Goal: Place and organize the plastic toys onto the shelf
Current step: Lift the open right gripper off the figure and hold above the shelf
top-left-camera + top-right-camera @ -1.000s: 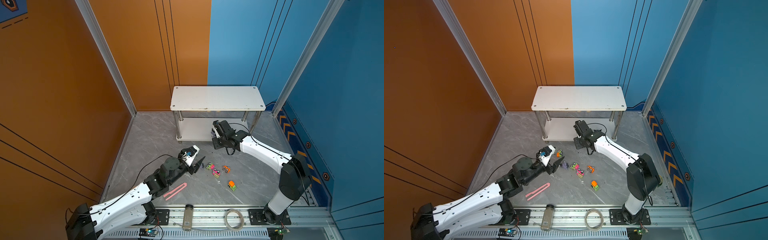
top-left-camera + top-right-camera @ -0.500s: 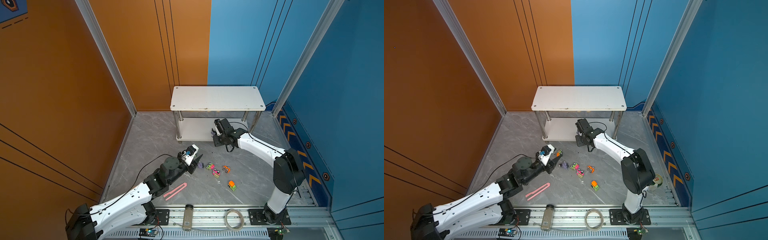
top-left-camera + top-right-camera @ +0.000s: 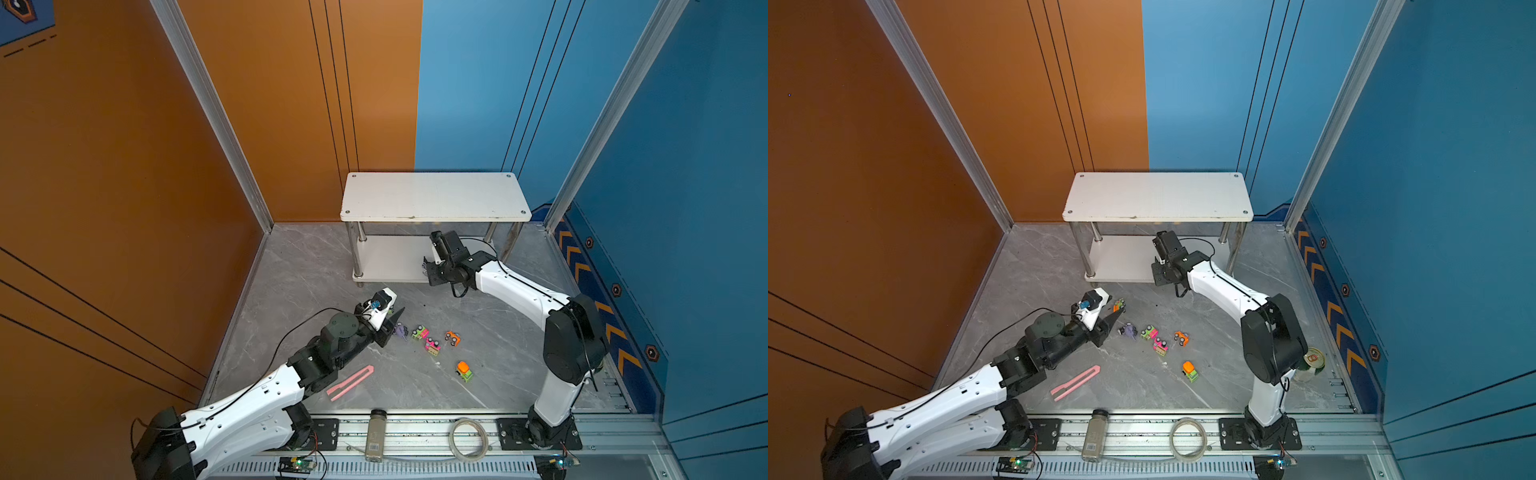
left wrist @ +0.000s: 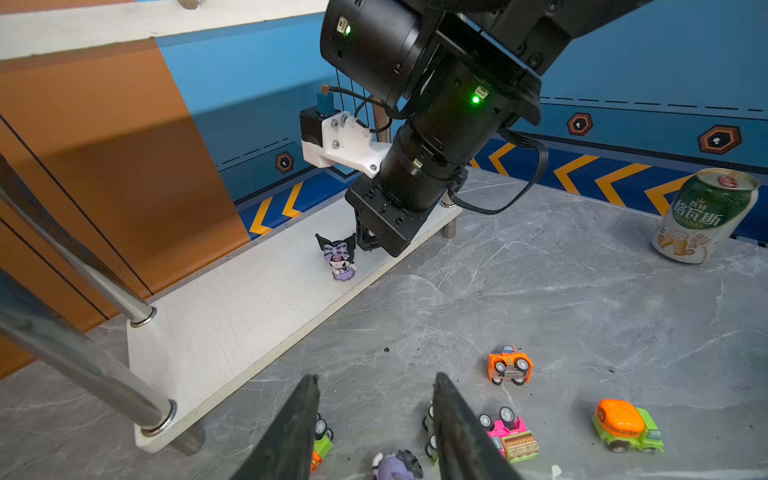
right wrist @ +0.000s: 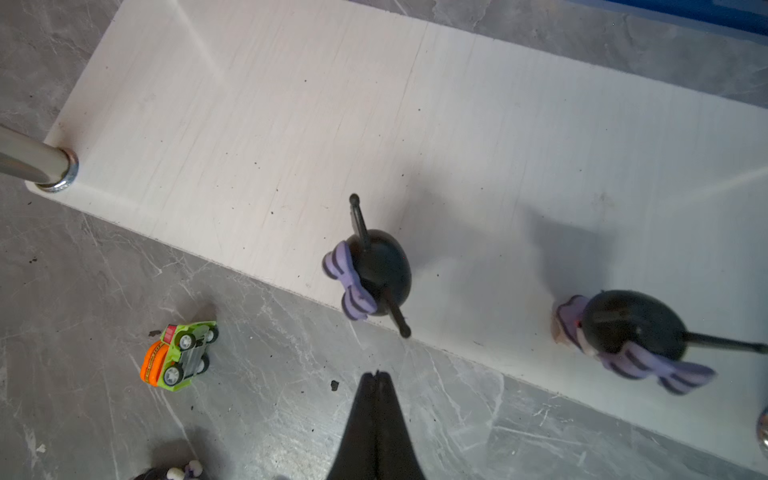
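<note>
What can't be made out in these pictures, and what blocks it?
- Top views: the shelf's top board and the right arm hide the two figurines on the lower tier.
- Right wrist view: one of them has an ear running off the frame edge.
- Left wrist view: the lying figurine by the left gripper is cut by the frame edge; contact cannot be told.
- Left wrist view: a green car sits mostly behind a finger.

the left arm (image 3: 249, 405) and right arm (image 3: 519, 291) wear glossy white shells, round black joints (image 3: 343, 326), thin black cables (image 4: 543, 156), small green lights (image 4: 476, 99).
</note>
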`<state>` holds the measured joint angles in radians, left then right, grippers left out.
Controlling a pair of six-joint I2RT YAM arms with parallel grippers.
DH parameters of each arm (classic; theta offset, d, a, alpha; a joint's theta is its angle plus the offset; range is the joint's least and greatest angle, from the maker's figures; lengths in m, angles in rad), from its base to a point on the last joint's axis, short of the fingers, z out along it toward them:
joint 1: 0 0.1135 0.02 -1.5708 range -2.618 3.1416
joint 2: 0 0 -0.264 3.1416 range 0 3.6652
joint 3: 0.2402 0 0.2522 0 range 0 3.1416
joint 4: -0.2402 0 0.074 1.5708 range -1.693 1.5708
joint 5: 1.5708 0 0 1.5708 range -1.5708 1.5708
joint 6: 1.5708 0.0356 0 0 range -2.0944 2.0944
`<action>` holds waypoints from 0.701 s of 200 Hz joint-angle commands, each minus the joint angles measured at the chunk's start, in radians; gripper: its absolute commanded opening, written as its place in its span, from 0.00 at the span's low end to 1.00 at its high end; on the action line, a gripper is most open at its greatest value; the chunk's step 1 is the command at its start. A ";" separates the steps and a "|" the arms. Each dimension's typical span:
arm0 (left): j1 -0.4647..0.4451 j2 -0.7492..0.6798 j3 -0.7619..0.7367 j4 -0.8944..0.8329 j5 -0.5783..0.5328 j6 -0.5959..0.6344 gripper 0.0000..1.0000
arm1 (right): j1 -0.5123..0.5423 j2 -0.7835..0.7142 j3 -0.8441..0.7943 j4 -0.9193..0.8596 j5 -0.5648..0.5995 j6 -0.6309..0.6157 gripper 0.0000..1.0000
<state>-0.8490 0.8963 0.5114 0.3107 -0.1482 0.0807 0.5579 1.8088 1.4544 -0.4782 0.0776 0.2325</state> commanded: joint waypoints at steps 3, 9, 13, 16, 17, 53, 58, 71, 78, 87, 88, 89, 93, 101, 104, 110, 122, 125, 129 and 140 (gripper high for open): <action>0.014 0.003 0.015 0.009 0.015 -0.013 0.46 | -0.010 0.020 0.035 0.007 -0.009 -0.020 0.00; 0.014 0.006 0.014 0.008 0.015 -0.013 0.46 | -0.012 0.022 0.039 0.007 -0.008 -0.022 0.00; 0.013 0.005 0.015 0.008 0.015 -0.013 0.46 | -0.013 0.023 0.040 0.007 -0.007 -0.022 0.00; 0.015 0.004 0.014 0.009 0.016 -0.013 0.46 | -0.014 0.025 0.042 0.007 -0.007 -0.022 0.00; 0.015 0.005 0.015 0.009 0.017 -0.013 0.46 | -0.015 0.025 0.043 0.007 -0.008 -0.022 0.00; 0.019 0.013 0.018 0.009 0.023 -0.016 0.46 | -0.024 0.045 0.064 0.000 -0.014 -0.024 0.00; 0.019 0.013 0.020 0.009 0.024 -0.015 0.46 | -0.026 0.048 0.067 -0.003 -0.015 -0.024 0.00; 0.019 0.016 0.022 0.008 0.026 -0.018 0.46 | -0.030 0.053 0.076 -0.004 -0.016 -0.026 0.00; 0.021 0.017 0.022 0.009 0.028 -0.018 0.46 | -0.032 0.057 0.078 -0.006 -0.017 -0.027 0.00; 0.021 0.018 0.021 0.009 0.029 -0.018 0.46 | -0.034 0.061 0.083 -0.007 -0.020 -0.028 0.00; 0.021 0.018 0.021 0.009 0.029 -0.019 0.46 | -0.035 0.062 0.084 -0.007 -0.020 -0.028 0.00; 0.021 0.018 0.021 0.009 0.030 -0.018 0.46 | -0.035 0.061 0.084 -0.007 -0.021 -0.028 0.00; 0.021 0.018 0.022 0.009 0.029 -0.018 0.46 | -0.037 0.064 0.084 -0.007 -0.022 -0.027 0.00; 0.022 0.021 0.021 0.010 0.030 -0.019 0.46 | -0.039 0.070 0.091 -0.009 -0.026 -0.028 0.00; 0.022 0.021 0.021 0.011 0.030 -0.019 0.46 | -0.041 0.072 0.092 -0.010 -0.027 -0.028 0.00; 0.023 0.022 0.022 0.012 0.032 -0.021 0.46 | -0.043 0.075 0.094 -0.011 -0.028 -0.028 0.00; 0.025 0.023 0.022 0.012 0.034 -0.020 0.46 | -0.046 0.082 0.099 -0.014 -0.031 -0.029 0.00; 0.025 0.025 0.023 0.012 0.036 -0.020 0.46 | -0.048 0.083 0.101 -0.014 -0.030 -0.029 0.00; 0.026 0.025 0.023 0.014 0.036 -0.021 0.46 | -0.049 0.085 0.099 -0.014 -0.030 -0.029 0.00; 0.027 0.027 0.024 0.014 0.037 -0.022 0.46 | -0.050 0.087 0.101 -0.014 -0.033 -0.030 0.00</action>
<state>-0.8360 0.9169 0.5114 0.3111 -0.1371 0.0765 0.5167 1.8839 1.5291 -0.4786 0.0582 0.2169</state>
